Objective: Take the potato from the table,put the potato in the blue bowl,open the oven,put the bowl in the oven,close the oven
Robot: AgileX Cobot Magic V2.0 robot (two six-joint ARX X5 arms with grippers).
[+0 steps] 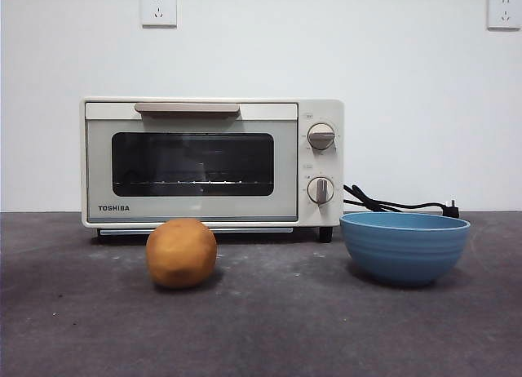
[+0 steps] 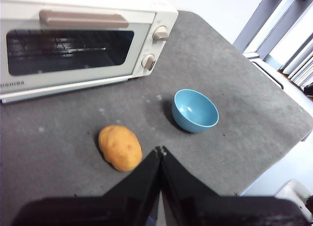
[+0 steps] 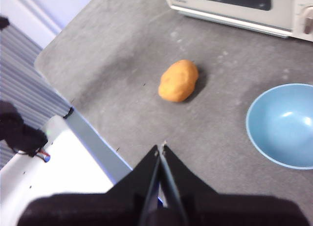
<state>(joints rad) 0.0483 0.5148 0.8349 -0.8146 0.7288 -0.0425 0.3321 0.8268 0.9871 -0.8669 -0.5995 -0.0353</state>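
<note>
While both arms wait above the table, we see each pincer pressed together, its two black jaws meeting at the tips with nothing between them. Our left gripper point(image 2: 160, 150) hangs over the near part of the table point(image 2: 234, 103), and the potato point(image 2: 120, 147) lies on the surface well below and ahead of its tips, not touching them. Our right gripper point(image 3: 161, 147) hangs near the table's edge, with the same potato farther off and a stretch of bare grey surface between them.

Moving outward, we find the blue bowl point(image 1: 404, 245) standing upright and empty on the table, apart from the potato. In the front view the orange-tan potato sits left of centre and the bowl to the right, both in front of the oven point(image 1: 212, 163).

At the back stands the cream-white oven with its door shut. On the lower left corner of the door we can read the word TOSHIBA in dark capitals. A beige bar handle point(image 1: 188, 108) runs along the top of the door, and two round knobs point(image 1: 320, 137) sit one above the other on the right; the small markings around them are too fine to read. A black cord point(image 1: 395, 203) trails behind the bowl.
</note>
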